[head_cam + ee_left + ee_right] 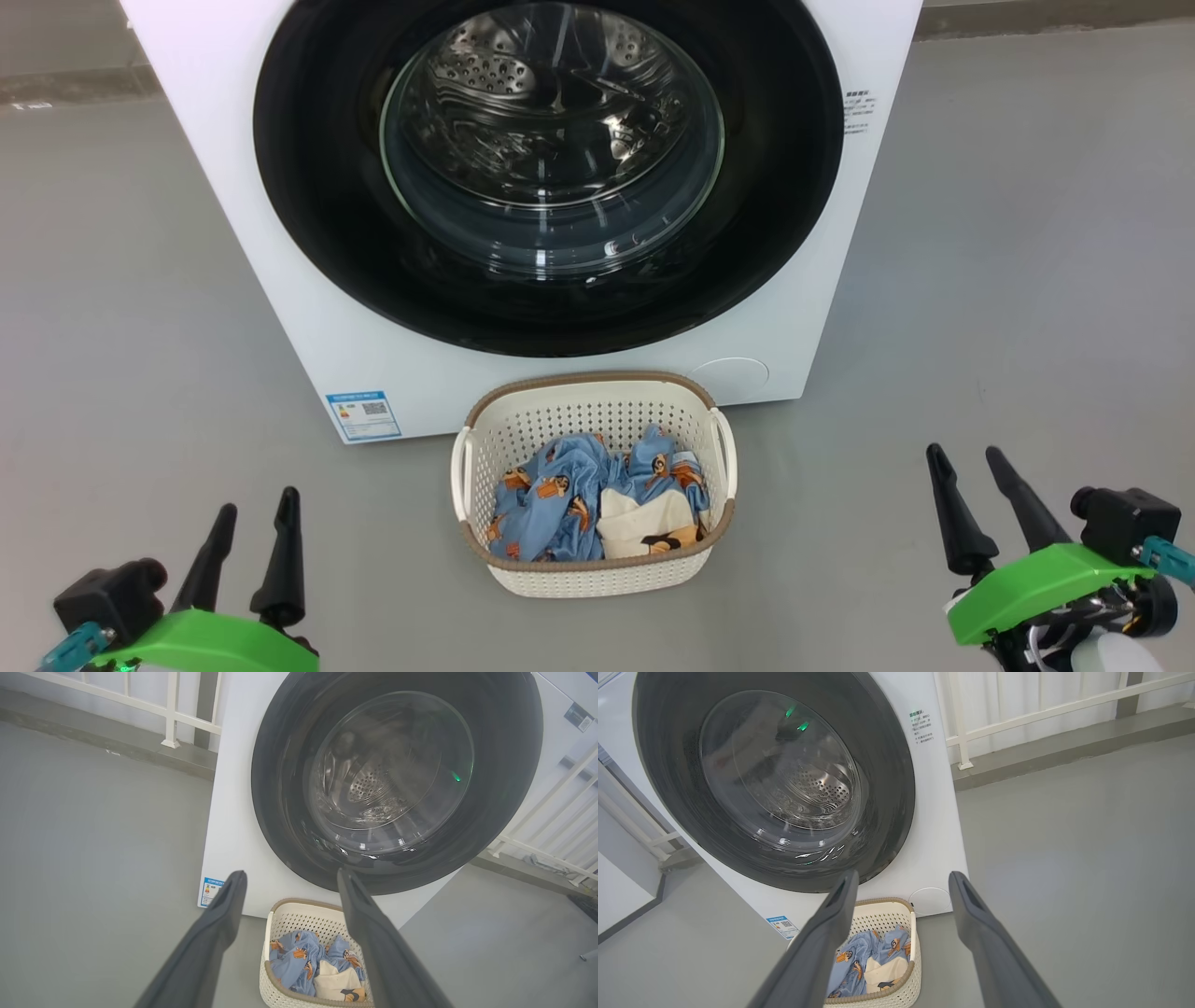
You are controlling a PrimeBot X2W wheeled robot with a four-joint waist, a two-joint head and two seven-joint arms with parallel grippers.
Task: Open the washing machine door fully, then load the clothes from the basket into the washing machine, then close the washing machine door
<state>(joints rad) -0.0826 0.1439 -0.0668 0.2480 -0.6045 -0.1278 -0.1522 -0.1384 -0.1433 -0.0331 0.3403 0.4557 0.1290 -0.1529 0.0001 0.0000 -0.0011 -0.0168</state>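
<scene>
Facing the washing machine (308, 308), which stands on the grey floor (140, 327), the robot holds both arms low and well apart from every object. The washing machine door (317, 187) lies flush against the front, by all appearance shut, with the steel drum visible through its glass bowl. The basket (597, 387) sits on the floor just in front of the machine, below the door, and the clothes (560, 495) lie heaped inside it (blue printed pieces around a cream one). The left pincer (259, 500) and the right pincer (963, 452) are both spread wide and carry nothing.

The opening step is judged not yet begun. Hazards from here:
- No handle or recess can be made out on the glossy black rim, so a fingertip may slide off it rather than catch.
- The hinge side cannot be told; pulling at the wrong edge would strain the door.
- An arm reaching low toward the door may nudge the light basket aside.
- Loose cloth may later trail over the opening and be pinched on closing.
</scene>
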